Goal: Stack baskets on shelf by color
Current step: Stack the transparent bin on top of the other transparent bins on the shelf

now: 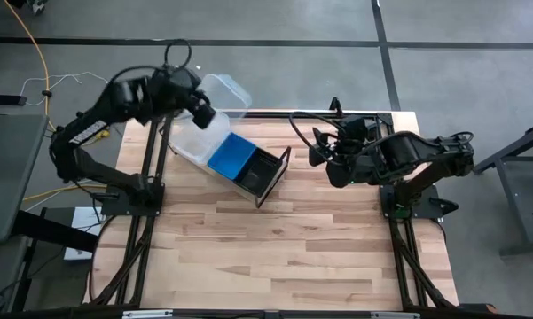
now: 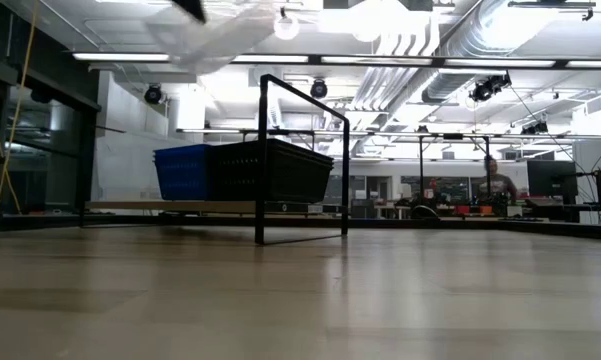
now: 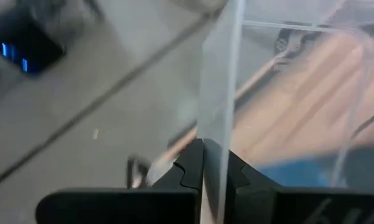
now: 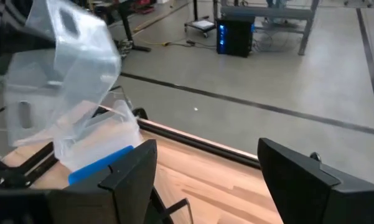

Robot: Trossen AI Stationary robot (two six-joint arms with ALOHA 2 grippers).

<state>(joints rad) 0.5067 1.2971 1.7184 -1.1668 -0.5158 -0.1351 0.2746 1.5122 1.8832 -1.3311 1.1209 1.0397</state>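
Nearest in the low view, the shelf [image 2: 302, 160] sits on the table [image 1: 284, 248] with a blue basket [image 2: 185, 172] and a black basket [image 2: 275, 170] side by side inside. Above it, the left gripper [image 1: 202, 115] is clamped on the wall of a clear basket [image 1: 217, 102], lifted and tilted, looks like. Off to the side, the right gripper [image 4: 205, 174] hangs with jaws wide, holding nothing.
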